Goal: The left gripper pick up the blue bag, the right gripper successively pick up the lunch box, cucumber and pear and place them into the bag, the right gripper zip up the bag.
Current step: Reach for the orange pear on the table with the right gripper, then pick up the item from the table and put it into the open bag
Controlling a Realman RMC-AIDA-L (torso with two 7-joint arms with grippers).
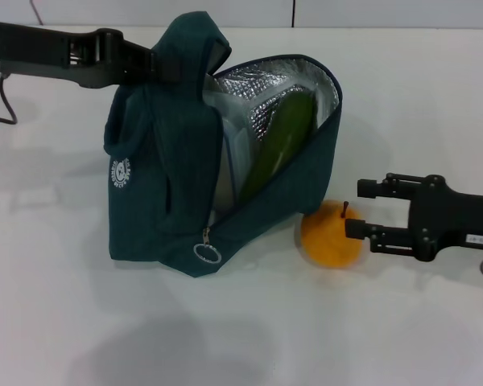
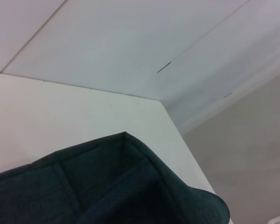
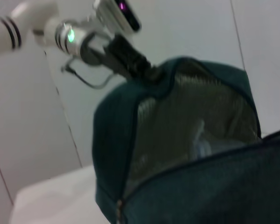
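Note:
The blue bag (image 1: 157, 185) stands open on the white table, silver lining showing. My left gripper (image 1: 163, 64) is shut on the bag's top flap and holds it up. Inside the bag a green cucumber (image 1: 283, 138) leans next to the clear lunch box (image 1: 232, 157). The yellow-orange pear (image 1: 330, 237) lies on the table against the bag's right side. My right gripper (image 1: 359, 210) is open, level with the pear, its lower fingertip at the pear's right edge. The bag also shows in the left wrist view (image 2: 107, 186) and in the right wrist view (image 3: 177, 154).
A zipper pull ring (image 1: 207, 252) hangs at the bag's front lower corner. The table's far edge (image 2: 172, 116) meets a white wall. A black cable (image 1: 4, 104) trails at the far left. The left arm (image 3: 126, 51) shows above the bag in the right wrist view.

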